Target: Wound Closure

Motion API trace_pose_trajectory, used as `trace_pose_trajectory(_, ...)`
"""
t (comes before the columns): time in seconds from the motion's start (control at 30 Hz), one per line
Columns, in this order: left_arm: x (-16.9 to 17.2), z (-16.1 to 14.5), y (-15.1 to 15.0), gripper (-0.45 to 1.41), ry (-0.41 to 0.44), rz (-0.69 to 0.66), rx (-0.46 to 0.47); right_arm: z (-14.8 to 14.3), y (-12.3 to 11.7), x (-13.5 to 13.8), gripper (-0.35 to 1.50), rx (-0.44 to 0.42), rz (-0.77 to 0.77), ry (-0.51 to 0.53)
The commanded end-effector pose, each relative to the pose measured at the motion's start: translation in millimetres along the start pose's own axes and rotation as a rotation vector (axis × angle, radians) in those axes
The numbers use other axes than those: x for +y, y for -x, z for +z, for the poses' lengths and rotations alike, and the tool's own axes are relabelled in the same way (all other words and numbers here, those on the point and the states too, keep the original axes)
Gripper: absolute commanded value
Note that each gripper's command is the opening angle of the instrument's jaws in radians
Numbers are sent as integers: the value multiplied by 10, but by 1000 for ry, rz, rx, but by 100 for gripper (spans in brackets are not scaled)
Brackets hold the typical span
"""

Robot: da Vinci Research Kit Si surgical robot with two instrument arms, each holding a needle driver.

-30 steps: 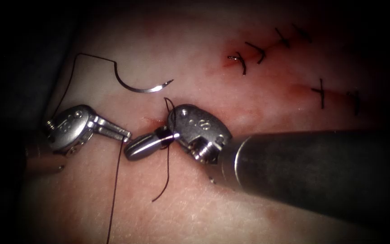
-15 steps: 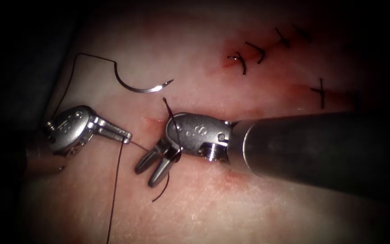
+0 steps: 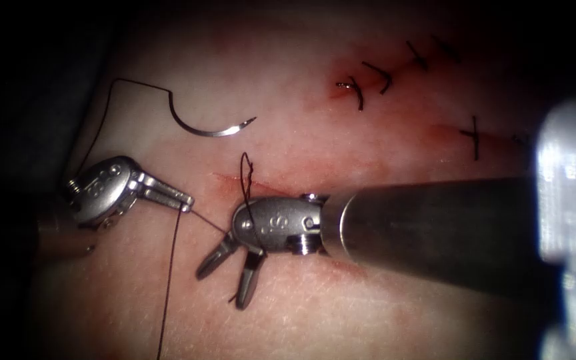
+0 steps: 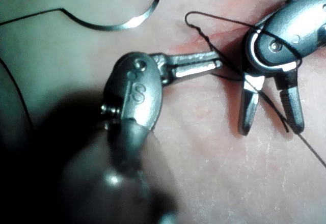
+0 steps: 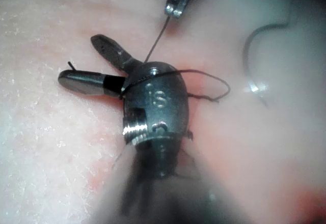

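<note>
The curved needle lies free on the tissue, left of the cut and not in it. Its thread runs from the tail round to my left tool, whose jaws are shut on the thread left of the cut. My right tool has its jaws spread open over the tissue below the cut, gripping nothing. A loop of thread lies draped over its wrist. The left wrist view has the left tool, the right tool and the needle. The right wrist view has the open right tool.
Several finished stitches close two other cuts at the upper right. Red fluid stains the tissue under the right tool's shaft. A dark border lies off the tissue's left edge.
The right tool's jaws, shut a second ago, have opened. Its tip has swung downward. The left tool and the needle have stayed put.
</note>
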Motion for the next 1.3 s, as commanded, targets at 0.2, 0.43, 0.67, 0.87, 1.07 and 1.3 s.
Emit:
trace_pose_trajectory(0.2, -1, 4, 10, -45, 1, 1, 0, 17, 4, -3, 103, -7, -12, -8)
trace_pose_trajectory(0.43, 0, 4, 11, -45, 1, 2, -1, 27, 11, -4, -7, -63, -19, -30)
trace_pose_trajectory(0.67, 10, 9, 14, -45, 0, -1, -5, 5, 2, 4, -35, -126, 0, -94)
trace_pose_trajectory(0.87, 31, 15, 23, -45, 8, -1, -23, -23, -6, 13, -35, -9, 7, -76)
trace_pose_trajectory(1.07, 72, 20, 37, -45, 34, -18, -60, -57, -5, 28, -35, 88, 27, -23)
trace_pose_trajectory(1.3, 131, 19, 30, -45, 75, -13, -92, -107, 6, 49, -35, 100, 72, 52)
